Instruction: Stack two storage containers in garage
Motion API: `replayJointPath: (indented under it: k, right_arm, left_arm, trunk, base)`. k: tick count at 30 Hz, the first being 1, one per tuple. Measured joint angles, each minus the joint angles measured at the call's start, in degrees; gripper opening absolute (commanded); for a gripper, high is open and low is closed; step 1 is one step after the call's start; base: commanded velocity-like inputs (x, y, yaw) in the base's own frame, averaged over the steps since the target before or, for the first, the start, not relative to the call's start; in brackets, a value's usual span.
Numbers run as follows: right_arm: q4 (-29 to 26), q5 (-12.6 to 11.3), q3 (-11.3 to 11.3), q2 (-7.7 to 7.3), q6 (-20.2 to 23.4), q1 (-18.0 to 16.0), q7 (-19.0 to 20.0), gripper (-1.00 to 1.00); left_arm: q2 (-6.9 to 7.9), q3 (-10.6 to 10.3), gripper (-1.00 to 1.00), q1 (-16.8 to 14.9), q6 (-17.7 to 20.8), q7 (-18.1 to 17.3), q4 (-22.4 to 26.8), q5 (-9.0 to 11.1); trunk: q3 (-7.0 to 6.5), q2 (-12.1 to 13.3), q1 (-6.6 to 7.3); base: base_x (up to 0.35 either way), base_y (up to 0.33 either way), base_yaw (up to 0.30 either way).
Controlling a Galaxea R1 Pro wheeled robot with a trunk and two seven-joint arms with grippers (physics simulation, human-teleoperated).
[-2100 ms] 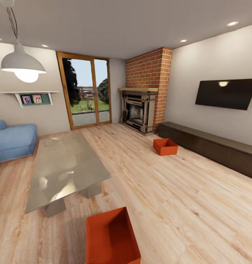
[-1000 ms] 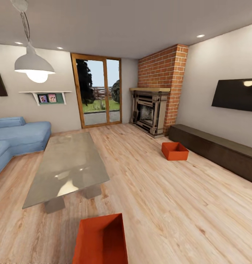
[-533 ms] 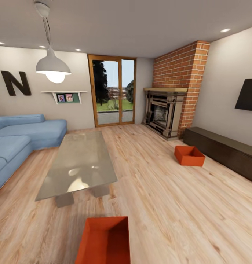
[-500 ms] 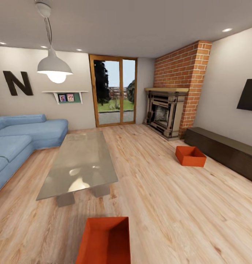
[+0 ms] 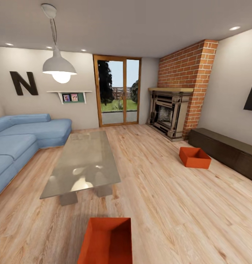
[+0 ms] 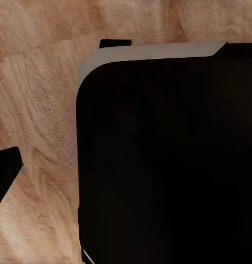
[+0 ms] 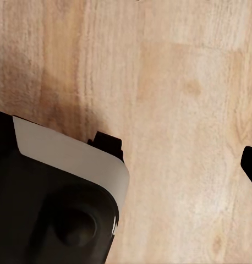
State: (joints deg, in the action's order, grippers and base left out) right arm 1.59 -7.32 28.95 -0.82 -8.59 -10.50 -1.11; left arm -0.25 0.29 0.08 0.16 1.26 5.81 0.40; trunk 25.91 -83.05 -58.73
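Wood floor [image 7: 175, 82] lies under both arms, pale and bare. One dark tip of the left fingers [image 6: 5, 170] shows over the planks, and one dark tip of the right fingers [image 7: 251, 164] shows the same way. The other tip of each pair hides against the robot's black body [image 6: 170, 165], but the fingers look open. I see nothing touching either tip.

Out past the fingers, a little way ahead of them on the floor, sits the near container [image 5: 107, 240], orange-red and empty. Just beyond it stands the glass table [image 5: 83, 165]. Much farther from the fingers, off toward the right arm's side, the far container [image 5: 194, 157] rests on the planks close beside the long dark bench [image 5: 228, 150].

I think this is the very first step: both bins sit in the living room [image 5: 41, 106] and none is picked up. The next move probably needs the robot to roll up to the near bin, bend down, and put one set of fingers at each side wall.
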Motion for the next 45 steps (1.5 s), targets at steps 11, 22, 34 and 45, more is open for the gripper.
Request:
replayJointPath:
  k: [11,22,34,45]
  right_arm:
    - [0.0,0.0,0.0,0.00,0.0,0.0,0.0,1.00]
    - [0.0,0.0,0.0,0.00,0.0,0.0,0.0,1.00]
    - [0.0,0.0,0.0,0.00,0.0,0.0,0.0,1.00]
    - [0.0,0.0,0.0,0.00,0.0,0.0,0.0,1.00]
  left_arm:
    - [0.00,0.0,1.00,0.0,0.0,0.0,0.0,0.0]
    - [0.07,0.0,1.00,0.0,0.0,0.0,0.0,0.1]
    - [0.07,0.0,1.00,0.0,0.0,0.0,0.0,0.0]
    - [0.03,0.0,1.00,0.0,0.0,0.0,0.0,0.0]
  trunk:
    - [0.00,0.0,0.00]
    - [0.00,0.0,0.02]
    - [0.00,0.0,0.00]
    - [0.00,0.0,0.00]
  base:
    - [0.107,0.208,0.000]
    - [0.101,-0.032,0.000]
    - [0.131,-0.033,0.071]
    - [0.001,0.000,0.243]
